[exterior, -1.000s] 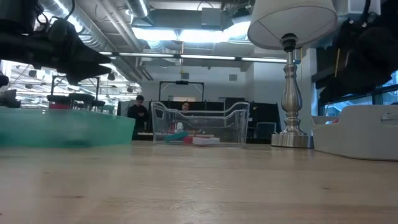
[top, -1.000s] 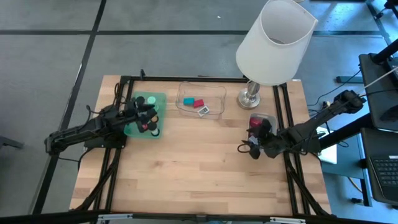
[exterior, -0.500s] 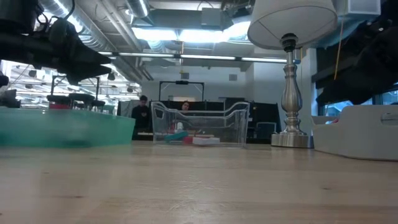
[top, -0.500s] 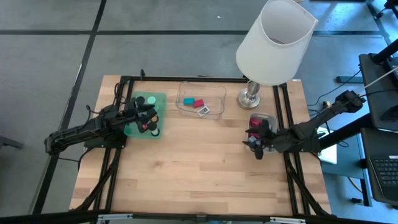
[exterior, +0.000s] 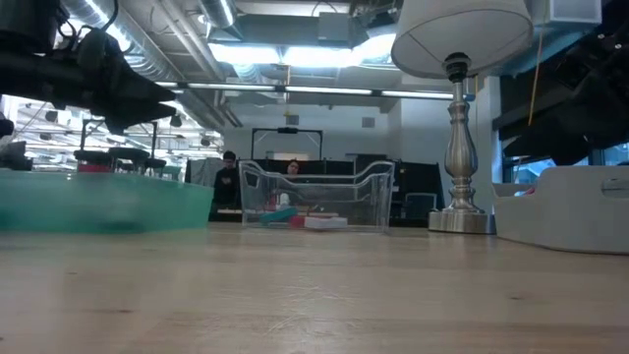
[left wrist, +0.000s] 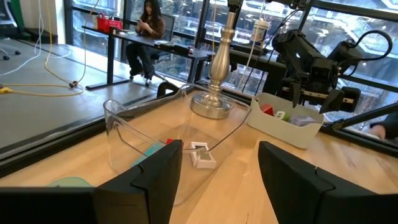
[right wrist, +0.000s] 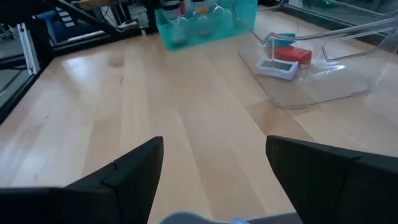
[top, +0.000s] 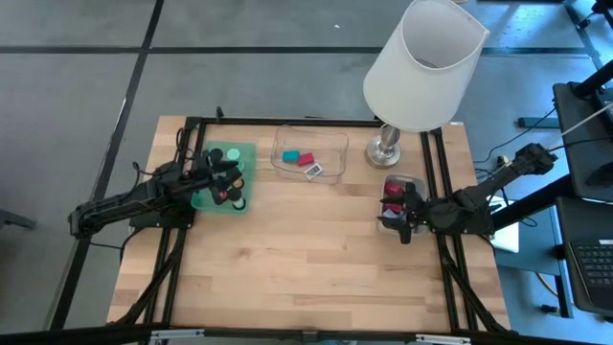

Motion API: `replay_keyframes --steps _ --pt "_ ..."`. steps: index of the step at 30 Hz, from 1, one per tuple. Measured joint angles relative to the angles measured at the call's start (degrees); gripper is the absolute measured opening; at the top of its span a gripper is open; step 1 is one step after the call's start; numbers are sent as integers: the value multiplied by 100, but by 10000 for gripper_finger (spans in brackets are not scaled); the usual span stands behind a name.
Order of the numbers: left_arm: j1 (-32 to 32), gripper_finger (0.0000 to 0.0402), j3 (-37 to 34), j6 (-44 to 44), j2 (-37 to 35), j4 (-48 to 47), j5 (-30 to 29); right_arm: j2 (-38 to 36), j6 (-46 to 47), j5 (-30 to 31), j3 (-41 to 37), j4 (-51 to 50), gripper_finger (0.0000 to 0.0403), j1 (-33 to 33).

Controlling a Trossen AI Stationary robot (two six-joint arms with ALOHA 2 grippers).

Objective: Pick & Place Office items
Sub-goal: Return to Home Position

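On the wooden table [top: 287, 259], places taken from the white lamp [top: 421, 67]:
- The clear tray [top: 335, 153] is sitting just beside the lamp's base, on the left arm's side. A teal block [top: 290, 156], a red block [top: 307, 159] and a small white piece [top: 312, 171] are lying in it.
- The green tray [exterior: 98, 202] is sitting farther from the lamp on that same side, beyond the clear tray. Black cylinders [top: 233, 153] are standing in it, along with a few coloured pieces too small to sort.
- The grey tray [exterior: 570, 216] is sitting directly below the lamp's base in the high view, with red pieces [top: 393, 189] showing inside.
- The left gripper [left wrist: 219, 149] is hanging over the green tray, well apart from the lamp, jaws standing wide with nothing between them.
- The right gripper [right wrist: 214, 144] is hanging at the grey tray, near the lamp, jaws spread wide and holding nothing.
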Motion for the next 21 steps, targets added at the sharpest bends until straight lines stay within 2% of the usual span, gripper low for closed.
replay_keyframes --steps 10,21 --pt "0 206 0 0 0 -2 0 -515 -538 -145 -205 323 288 0" --pt "0 207 4 100 0 4 -195 -555 -255 1324 -248 450 288 0"
